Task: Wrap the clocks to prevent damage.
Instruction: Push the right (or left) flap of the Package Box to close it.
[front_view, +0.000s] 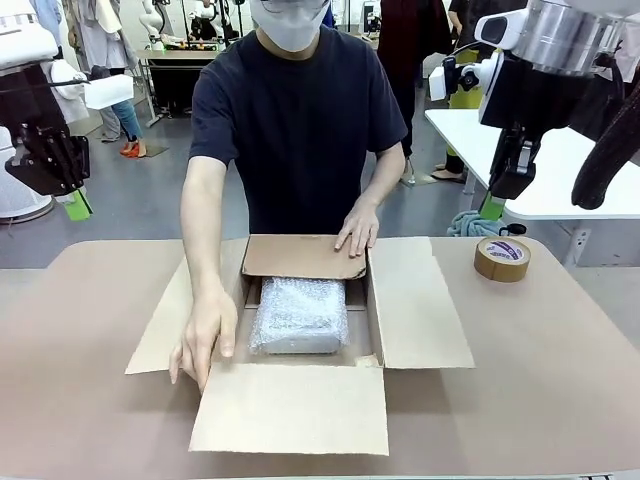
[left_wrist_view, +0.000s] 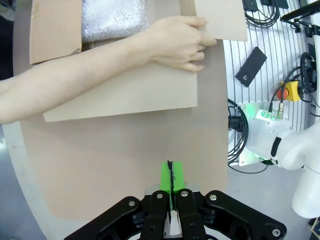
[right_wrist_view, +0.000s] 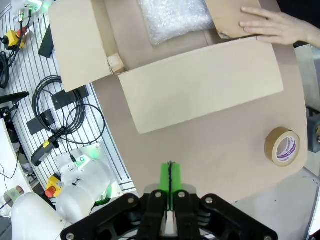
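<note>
While both arms are hanging raised above the table (front_view: 90, 350), I am seeing the left gripper (front_view: 75, 205) and the right gripper (front_view: 490, 207) pinched fully closed, green pads pressed together. The bubble-wrapped bundle (front_view: 298, 315) is lying inside the open cardboard box (front_view: 415, 300) at mid-table. The person is resting one hand (front_view: 205, 335) on the side flap's edge and the other hand (front_view: 358, 228) on the far flap. A roll of brown tape (front_view: 502, 259) is sitting near the far right edge, and bare tabletop is lying open on both sides of the box.
</note>
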